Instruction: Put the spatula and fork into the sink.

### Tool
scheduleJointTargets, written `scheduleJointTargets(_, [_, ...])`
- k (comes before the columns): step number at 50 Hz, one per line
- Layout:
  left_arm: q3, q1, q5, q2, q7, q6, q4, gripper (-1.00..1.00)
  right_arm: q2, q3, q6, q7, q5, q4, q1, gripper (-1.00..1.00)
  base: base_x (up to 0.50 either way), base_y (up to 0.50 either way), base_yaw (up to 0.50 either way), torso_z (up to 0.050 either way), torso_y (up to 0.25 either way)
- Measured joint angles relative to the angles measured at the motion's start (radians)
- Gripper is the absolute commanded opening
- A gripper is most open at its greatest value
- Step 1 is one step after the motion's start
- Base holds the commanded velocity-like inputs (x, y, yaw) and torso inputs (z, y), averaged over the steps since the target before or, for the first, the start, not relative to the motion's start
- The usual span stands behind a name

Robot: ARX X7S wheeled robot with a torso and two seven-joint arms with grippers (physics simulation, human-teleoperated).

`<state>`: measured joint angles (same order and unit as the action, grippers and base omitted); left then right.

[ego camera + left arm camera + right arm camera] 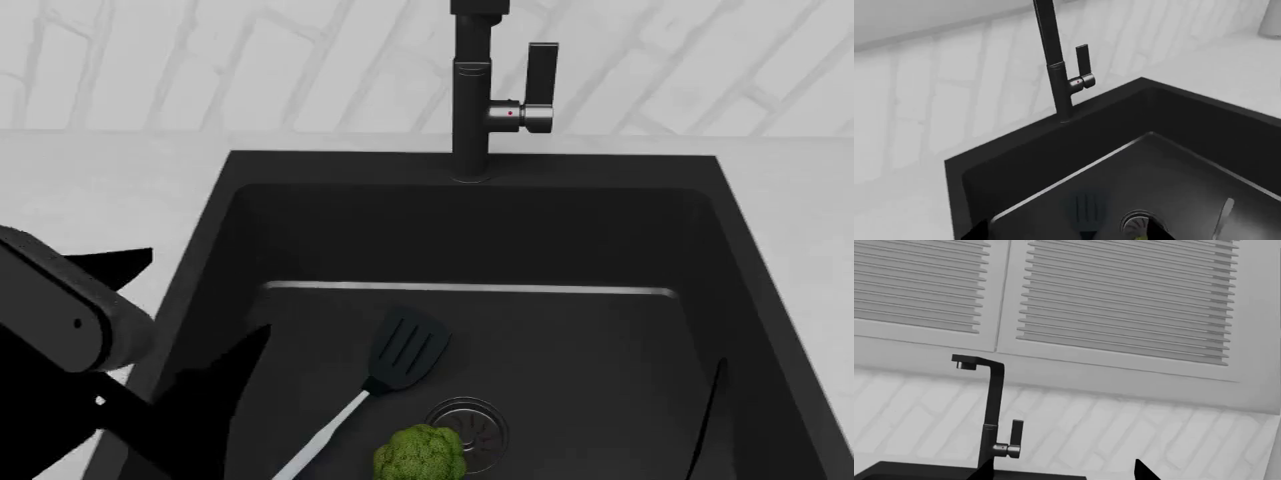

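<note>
The sink [334, 190] is a black basin with a tall black faucet [474, 90]. The spatula [407, 350] lies on the basin floor, black head toward the faucet, pale handle running to the near edge. The fork [709, 415] shows as a thin dark line by the right wall. My left gripper [180, 320] hangs open over the sink's left rim, holding nothing. In the left wrist view the spatula head [1087, 210] and the fork [1223, 217] lie beyond the open left gripper [1067, 234]. My right gripper [1064, 472] is open and empty, facing the faucet [994, 410].
A green broccoli head [420, 455] rests beside the round metal drain [467, 425]. White countertop [94, 190] flanks the sink, with a white brick wall behind. The right wrist view shows louvered shutters [1121, 295] above the wall.
</note>
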<state>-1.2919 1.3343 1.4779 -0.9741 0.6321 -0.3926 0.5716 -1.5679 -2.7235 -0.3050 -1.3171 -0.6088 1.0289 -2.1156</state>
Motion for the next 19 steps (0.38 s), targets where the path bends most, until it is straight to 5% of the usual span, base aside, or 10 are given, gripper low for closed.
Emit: scheduleJointTargets(19, [-0.067,-0.34,-0.246,-0.291,0.13,0.336,0.257,1.0,0.032,-0.005,-0.054,-0.031,0.035,-0.028,0.044,1.0,0.0,0.0,0.0,0.0,0.0])
